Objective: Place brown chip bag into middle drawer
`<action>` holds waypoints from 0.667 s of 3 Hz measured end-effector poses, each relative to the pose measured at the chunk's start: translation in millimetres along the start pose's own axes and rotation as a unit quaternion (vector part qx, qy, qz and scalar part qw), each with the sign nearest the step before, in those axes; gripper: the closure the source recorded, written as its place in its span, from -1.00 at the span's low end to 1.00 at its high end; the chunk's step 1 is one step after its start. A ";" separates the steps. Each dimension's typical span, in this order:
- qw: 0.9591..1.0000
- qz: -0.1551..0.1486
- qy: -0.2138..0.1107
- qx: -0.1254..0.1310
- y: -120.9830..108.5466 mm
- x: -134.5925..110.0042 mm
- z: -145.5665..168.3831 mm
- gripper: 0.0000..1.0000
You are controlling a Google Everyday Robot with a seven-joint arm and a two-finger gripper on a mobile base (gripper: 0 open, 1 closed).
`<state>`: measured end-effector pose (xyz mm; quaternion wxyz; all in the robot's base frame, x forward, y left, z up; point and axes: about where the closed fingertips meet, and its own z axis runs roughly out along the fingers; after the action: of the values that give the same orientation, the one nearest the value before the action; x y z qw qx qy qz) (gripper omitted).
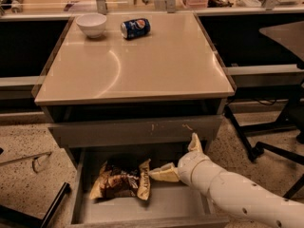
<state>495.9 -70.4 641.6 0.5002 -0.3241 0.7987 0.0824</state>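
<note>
Starting from the largest?

Flat beige cabinet top (142,65) filling twelve o'clock, grey drawer front with pale scratch marks (137,129) under it, then the wide grey middle drawer (152,210) pulled out at six o'clock.

And inside?

Crinkled dark-brown chip bag with pale yellow ends (121,182), lying flat on the drawer floor toward seven o'clock, wholly within the walls.

Gripper?

Cream two-finger gripper (173,156) at three o'clock of the bag, jaws spread wide, holding nothing; lower fingertip (161,173) touching or just beside the bag's three-o'clock end, upper one pointing to twelve o'clock at the drawer front.

Up top?

Small white bowl (91,23) and blue soda can (135,27) on its side at eleven o'clock, well apart.

Risks?

Probably dragging the bag out on withdrawal, through that lower finger catching the crinkled edge. Possibly knocking the upper finger against the drawer front by lifting too steeply. Best backing out low toward four o'clock.
</note>
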 end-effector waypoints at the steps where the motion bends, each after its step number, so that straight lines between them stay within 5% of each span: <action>1: 1.000 0.000 0.000 0.000 0.0 0.0 0.0 -1.00; 2: 0.999 -0.006 0.014 0.031 -18.6 -4.1 -15.5 -1.00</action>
<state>496.8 -90.1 656.2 0.4990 -0.3148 0.8059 0.0497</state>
